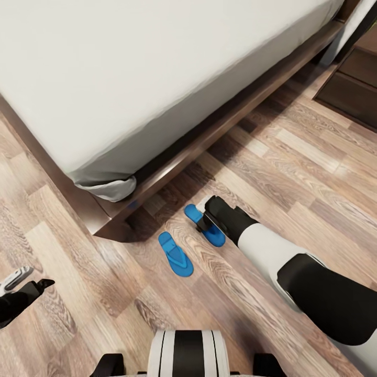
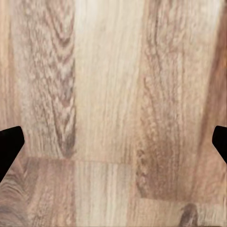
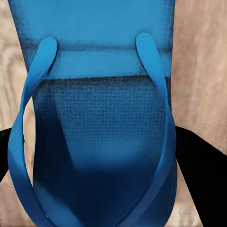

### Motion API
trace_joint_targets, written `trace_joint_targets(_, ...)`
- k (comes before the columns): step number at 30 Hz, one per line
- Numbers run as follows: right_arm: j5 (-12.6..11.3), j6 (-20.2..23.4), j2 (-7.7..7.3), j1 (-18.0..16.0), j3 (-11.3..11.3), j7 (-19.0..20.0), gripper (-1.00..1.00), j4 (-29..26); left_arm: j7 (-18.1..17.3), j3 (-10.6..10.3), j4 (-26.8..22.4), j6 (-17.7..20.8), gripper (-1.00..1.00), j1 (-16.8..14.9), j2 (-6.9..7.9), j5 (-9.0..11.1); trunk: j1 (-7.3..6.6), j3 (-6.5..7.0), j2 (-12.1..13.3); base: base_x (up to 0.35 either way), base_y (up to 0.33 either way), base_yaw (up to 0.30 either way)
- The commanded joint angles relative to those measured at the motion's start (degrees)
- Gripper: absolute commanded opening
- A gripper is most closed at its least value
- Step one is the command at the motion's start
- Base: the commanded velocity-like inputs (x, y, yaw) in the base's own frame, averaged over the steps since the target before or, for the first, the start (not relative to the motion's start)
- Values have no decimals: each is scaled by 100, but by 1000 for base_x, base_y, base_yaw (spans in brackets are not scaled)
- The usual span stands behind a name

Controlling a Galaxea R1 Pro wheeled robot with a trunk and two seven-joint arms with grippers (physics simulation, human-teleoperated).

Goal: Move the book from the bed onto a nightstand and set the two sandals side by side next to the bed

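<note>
1. Nearest the head camera, the robot's trunk (image 1: 187, 352) is seen at the lower edge, striped black and white; wood-plank floor (image 1: 293, 157) lies all around it.
2. At the lower left, the left claw (image 1: 23, 280) is held over bare floor, well apart from the sandals; in its wrist view its two dark fingertips (image 2: 9, 144) are seen at opposite edges, spread wide with nothing between them, so it is released.
3. On the floor near the bed's corner, the left sandal (image 1: 176, 254) lies flat, untouched, strap side up.
4. Just beside it, toward the right, the right sandal (image 1: 205, 225) lies at much the same angle; a narrow strip of floor is seen between the two.
5. Over the right sandal the right claw (image 1: 205, 224) is lowered, its arm (image 1: 293, 275) reaching in from the lower right; in its wrist view the sandal (image 3: 99, 123) is seen very close, straps up, with a dark finger (image 3: 198, 165) at either side of the sole; whether it is clenched on the sandal cannot be told.
6. Behind the sandals the bed (image 1: 157, 78) is seen, pale mattress on a dark frame.
7. At the upper right, a dark nightstand (image 1: 356, 84) is partly seen.
</note>
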Motion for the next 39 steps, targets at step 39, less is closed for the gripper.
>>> trace_joint_targets(39,-51,35,0,68,-2,71,-100,-18,161,408,84,199,100,91,78,-82,6,-71,-6,-35,56,0)
